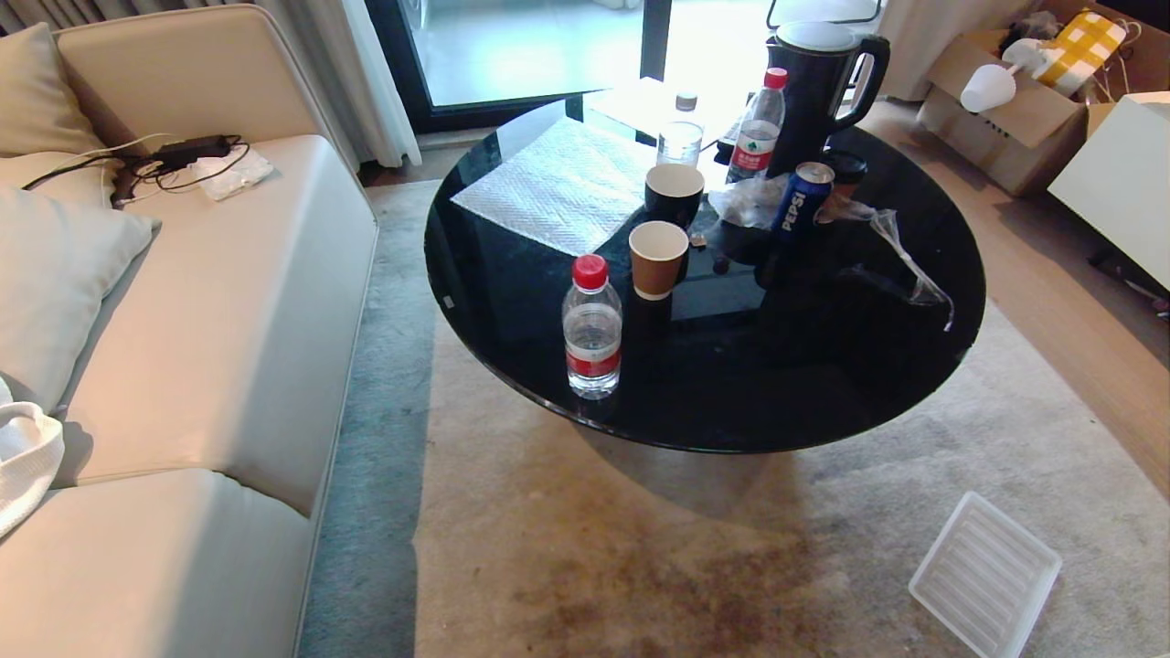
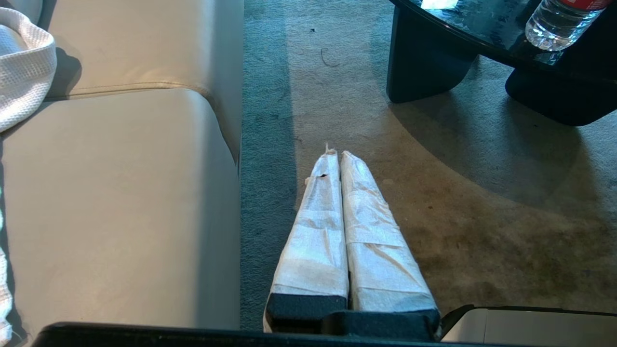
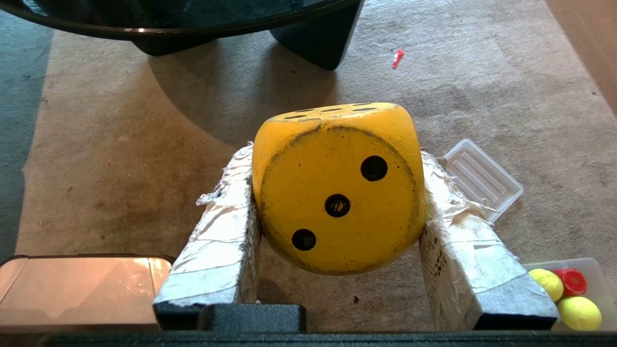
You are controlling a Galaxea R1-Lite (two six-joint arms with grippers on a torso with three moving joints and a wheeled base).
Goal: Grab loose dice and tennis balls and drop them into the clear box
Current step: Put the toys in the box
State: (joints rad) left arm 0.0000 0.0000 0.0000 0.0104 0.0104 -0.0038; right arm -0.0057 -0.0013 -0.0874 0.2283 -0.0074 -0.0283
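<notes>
Clamped between the two taped fingers point(image 3: 226, 231) of the right gripper point(image 3: 337, 178) is the yellow die point(image 3: 337, 193), held above the beige carpet point(image 3: 120, 159). Its three-pip face is turned toward the wrist camera, and a further row of pips is seen on the face above. Both fingers are pressed flat against opposite sides of the die.

Beside the right-hand finger, a corner of the clear box point(image 3: 595, 270) is seen on the carpet. Two tennis balls point(image 3: 578, 313) and a red object point(image 3: 571, 282) are lying inside it. The red object looks like a cap or lid. Just beyond the gripper, the ribbed lid point(image 3: 482, 176) is lying flat on the carpet, apart from the box.

The left gripper point(image 2: 337, 154) is held over the carpet next to the sofa point(image 2: 120, 193), its wrapped fingers pressed together with nothing between them.

In the head view neither arm is seen. A round black table point(image 1: 823, 366) is recorded, carrying two red-capped water bottles point(image 1: 592, 329), two paper cups point(image 1: 658, 259), a cola can point(image 1: 804, 196) and a dark kettle point(image 1: 818, 82). The ribbed lid is seen again on the carpet, well apart from the table. A small red scrap point(image 3: 397, 59) is lying near a table leg point(image 3: 318, 38).
</notes>
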